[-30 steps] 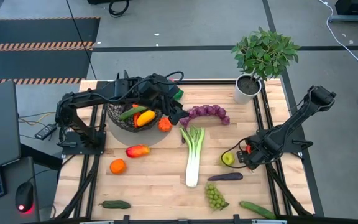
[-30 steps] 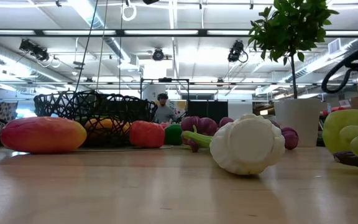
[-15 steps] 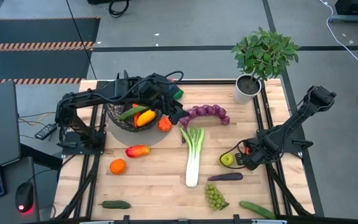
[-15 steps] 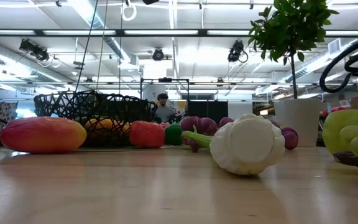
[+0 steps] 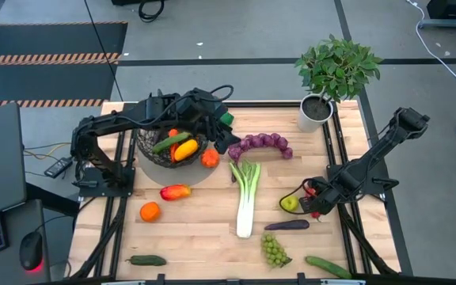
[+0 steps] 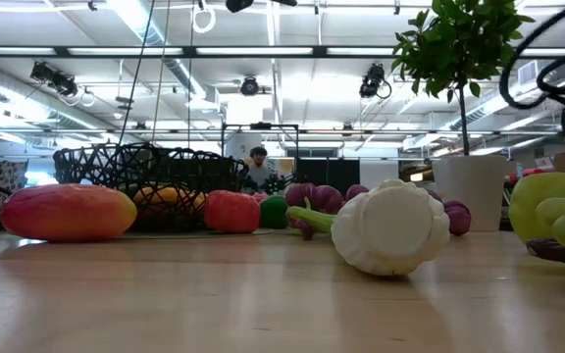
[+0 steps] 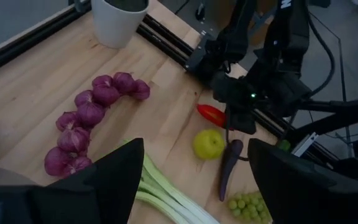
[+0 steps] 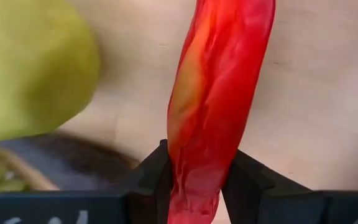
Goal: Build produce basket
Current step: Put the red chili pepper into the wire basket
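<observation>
The dark wire basket (image 5: 170,148) stands at the table's far left, with a green cucumber, a yellow pepper and a red piece inside. My left gripper (image 5: 222,136) hovers open by the basket's right rim; in its wrist view (image 7: 194,186) it looks over the purple onions (image 7: 92,118) and the leek (image 5: 246,198). My right gripper (image 5: 314,196) is low at the table's right, shut on a small red chilli pepper (image 8: 219,93) beside a yellow-green fruit (image 5: 290,203). The dark aubergine (image 5: 286,225) and the green grapes (image 5: 274,250) lie nearer. My right gripper pinches the red chilli pepper between its two fingers near its middle. The fingers grip across the pepper, and the rest of it sticks out on both sides of them. I cannot tell whether the pepper is clear of the table.
An orange-red pepper (image 5: 209,157) and a green pepper (image 5: 226,119) lie next to the basket. A red-yellow fruit (image 5: 175,191), an orange (image 5: 150,211) and two cucumbers (image 5: 147,260) (image 5: 328,267) lie nearer. The potted plant (image 5: 316,111) stands at the far right.
My left gripper has drawn back a little from the basket's right rim toward the table's far edge. My right arm has risen somewhat, as its cable loop stands higher in the low view; its gripper has closed on the red pepper.
</observation>
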Controlling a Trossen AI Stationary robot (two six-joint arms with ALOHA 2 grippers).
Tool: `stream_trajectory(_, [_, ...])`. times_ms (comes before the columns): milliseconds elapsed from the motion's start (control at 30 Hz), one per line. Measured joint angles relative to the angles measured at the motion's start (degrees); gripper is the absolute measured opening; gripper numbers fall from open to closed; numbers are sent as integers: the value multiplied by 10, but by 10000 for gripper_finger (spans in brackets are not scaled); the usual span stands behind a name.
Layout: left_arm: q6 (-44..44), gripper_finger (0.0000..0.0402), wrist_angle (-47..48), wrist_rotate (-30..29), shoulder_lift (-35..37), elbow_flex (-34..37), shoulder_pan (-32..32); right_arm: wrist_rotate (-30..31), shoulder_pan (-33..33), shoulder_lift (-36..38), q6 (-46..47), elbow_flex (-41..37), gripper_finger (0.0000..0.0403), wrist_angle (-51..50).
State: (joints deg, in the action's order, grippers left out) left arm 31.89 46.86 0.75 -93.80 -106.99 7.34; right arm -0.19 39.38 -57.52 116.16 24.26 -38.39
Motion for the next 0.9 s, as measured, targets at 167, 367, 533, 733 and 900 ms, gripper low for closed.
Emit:
stream_trajectory(167, [7, 293, -4, 0, 5, 0, 15, 69, -1, 41, -39, 32, 119, -22])
stream_trajectory(367, [34, 293, -57, 8, 9, 0, 29, 181, -13, 79, -135, 86, 119, -29])
stream_trajectory(533, [70, 293, -159, 30, 10, 0, 30, 273, -39, 89, -247, 130, 119, -19])
stream_trajectory(733, [98, 293, -216, 53, 10, 0, 30, 380, -86, 89, -437, 176, 119, 71])
stream_trajectory(900, [97, 293, -199, 48, 9, 0, 35, 397, -135, 88, -572, 188, 119, 190])
